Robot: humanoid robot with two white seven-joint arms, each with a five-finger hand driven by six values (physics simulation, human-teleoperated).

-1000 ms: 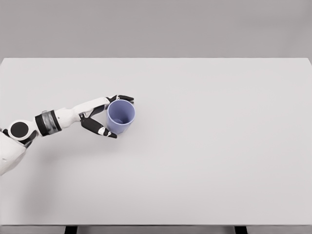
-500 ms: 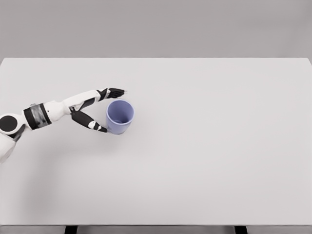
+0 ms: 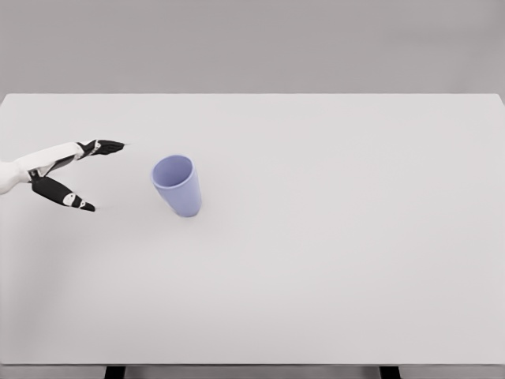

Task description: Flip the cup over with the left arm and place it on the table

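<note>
A blue cup stood mouth-up (leaning slightly) on the white table, left of the frame's centre. The left hand hovered at the left edge, fingers spread wide, holding nothing.

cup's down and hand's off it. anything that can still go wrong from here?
1. The pale blue plastic cup looks tilted, its mouth leaning toward the left hand, not squarely seated on the white table; it may tip or roll.
2. The left hand's spread fingers are still at cup height, and a stray sweep could clip it.
</note>
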